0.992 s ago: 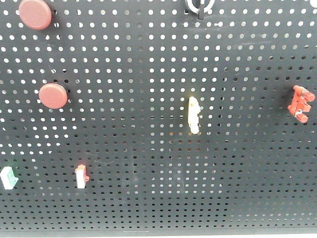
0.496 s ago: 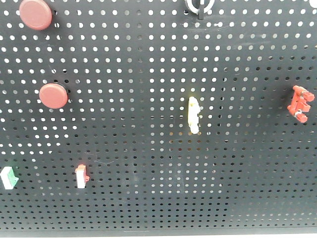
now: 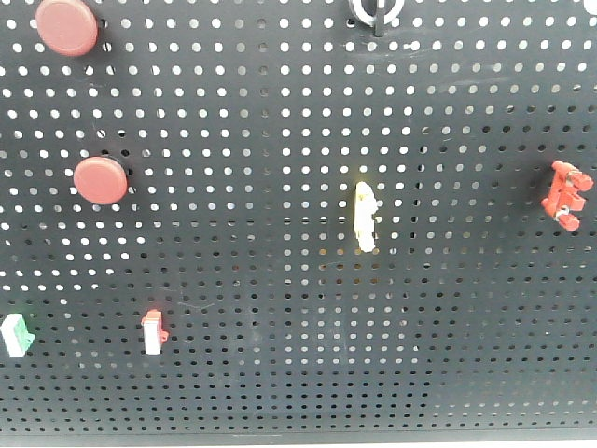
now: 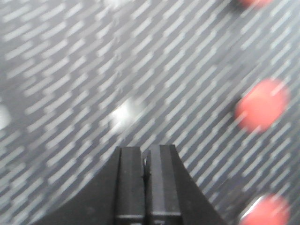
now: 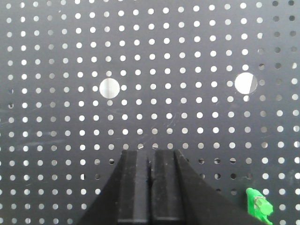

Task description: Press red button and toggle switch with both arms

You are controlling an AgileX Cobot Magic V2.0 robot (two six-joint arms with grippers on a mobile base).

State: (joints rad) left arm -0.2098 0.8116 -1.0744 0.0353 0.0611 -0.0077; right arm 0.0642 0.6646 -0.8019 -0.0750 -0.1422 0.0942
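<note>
Two red buttons sit on the black pegboard (image 3: 280, 140): one at the top left (image 3: 66, 25), one below it (image 3: 100, 180). The toggle switch (image 3: 376, 11) is at the top edge, partly cut off. No gripper shows in the front view. In the blurred left wrist view my left gripper (image 4: 146, 150) is shut and empty, with red buttons to its right (image 4: 261, 105) and lower right (image 4: 267, 212). My right gripper (image 5: 150, 153) is shut and empty, facing bare pegboard.
A pale yellow lever (image 3: 365, 216) stands mid-board and a red clip piece (image 3: 566, 195) at the right. A small red-white switch (image 3: 153, 331) and a green-white one (image 3: 16, 334) sit low left. A green part (image 5: 259, 206) shows low right in the right wrist view, with two large holes (image 5: 109, 87) above.
The front view has shifted very slightly. The left wrist view is motion-blurred, so the left arm is moving.
</note>
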